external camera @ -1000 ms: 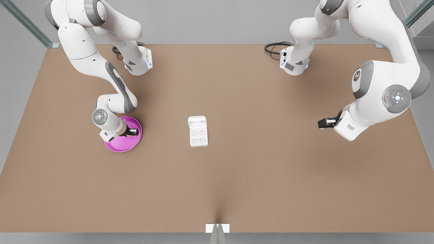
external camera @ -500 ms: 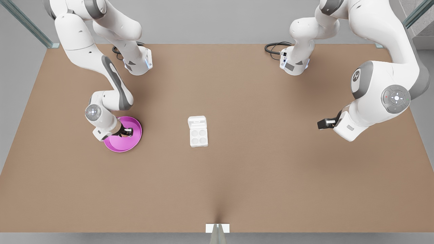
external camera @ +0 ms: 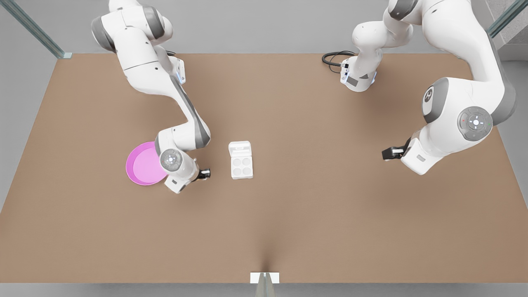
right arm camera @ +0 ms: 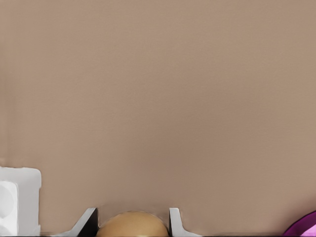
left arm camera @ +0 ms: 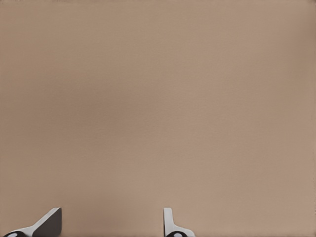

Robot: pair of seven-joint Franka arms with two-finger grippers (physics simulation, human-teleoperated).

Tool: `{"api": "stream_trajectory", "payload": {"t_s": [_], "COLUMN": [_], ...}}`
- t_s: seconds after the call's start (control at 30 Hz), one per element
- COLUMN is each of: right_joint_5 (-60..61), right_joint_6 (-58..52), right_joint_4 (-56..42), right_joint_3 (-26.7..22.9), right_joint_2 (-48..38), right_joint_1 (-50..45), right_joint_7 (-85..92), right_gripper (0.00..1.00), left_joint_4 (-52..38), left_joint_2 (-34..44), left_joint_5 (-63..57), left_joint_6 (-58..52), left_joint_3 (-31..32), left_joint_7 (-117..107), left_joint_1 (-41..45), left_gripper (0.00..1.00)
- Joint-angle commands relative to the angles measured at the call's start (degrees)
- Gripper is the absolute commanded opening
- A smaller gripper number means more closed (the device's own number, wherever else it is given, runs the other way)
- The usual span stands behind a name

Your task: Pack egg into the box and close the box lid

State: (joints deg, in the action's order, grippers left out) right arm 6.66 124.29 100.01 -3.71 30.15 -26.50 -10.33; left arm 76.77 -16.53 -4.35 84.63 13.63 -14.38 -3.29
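My right gripper (external camera: 204,173) hangs between the pink plate and the box, on the front view's left. It is shut on the tan egg (right arm camera: 132,224), which sits between its two fingers (right arm camera: 175,221). The white box (external camera: 241,165) lies at the table's middle with its four cups bare. Its lid (external camera: 240,147) is folded open at the far short end. In the right wrist view the box corner (right arm camera: 17,205) stands close beside the gripper. My left gripper (external camera: 387,153) waits open over bare table on the front view's right, and its fingers (left arm camera: 169,222) hold nothing.
The round pink plate (external camera: 142,165) lies bare just beside the right gripper, and its rim (right arm camera: 306,226) shows in the right wrist view. A black cable (external camera: 332,57) coils by the far arm base. The brown table (external camera: 309,214) spreads wide toward the front.
The right arm has lifted the egg off the pink plate and carried it toward the box, to the front view's right. The left arm has shifted only slightly.
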Motion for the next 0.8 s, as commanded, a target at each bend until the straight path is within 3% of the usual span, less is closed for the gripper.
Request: {"api": "stream_trajectory", "payload": {"t_s": [0.0, 0.2, 0.37, 0.5, 0.77], "right_joint_5": [3.53, 6.34, 12.14, 13.81, 14.78], "right_joint_6": [-5.55, -8.01, -9.6, -9.6, -8.98], "right_joint_4": [-0.69, -4.65, -7.99, -8.87, -9.75], "right_joint_3": [-1.04, -2.88, -8.95, -10.97, -11.32], "right_joint_2": [0.26, 2.11, 4.92, 6.68, 9.49], "right_joint_1": [-2.94, -8.3, -15.86, -19.82, -20.78], "right_joint_7": [-13.31, -17.53, -17.71, -19.55, -20.52], "right_gripper": [0.55, 0.56, 0.56, 0.56, 0.56], "left_joint_4": [0.04, 0.22, 0.31, 0.31, 0.4], "left_joint_2": [0.09, 0.09, 0.01, 0.0, 0.0], "left_joint_5": [-0.04, -0.04, -0.04, -0.13, -0.13], "left_joint_6": [0.45, 0.45, 0.45, 0.45, 0.45], "left_joint_3": [0.0, 0.0, 0.0, 0.0, 0.0], "left_joint_7": [-0.48, -0.56, -0.56, -0.57, -0.57], "left_joint_1": [-0.4, -0.31, -0.49, -0.57, -0.57], "left_gripper": [1.0, 1.0, 1.0, 1.0, 1.0]}}
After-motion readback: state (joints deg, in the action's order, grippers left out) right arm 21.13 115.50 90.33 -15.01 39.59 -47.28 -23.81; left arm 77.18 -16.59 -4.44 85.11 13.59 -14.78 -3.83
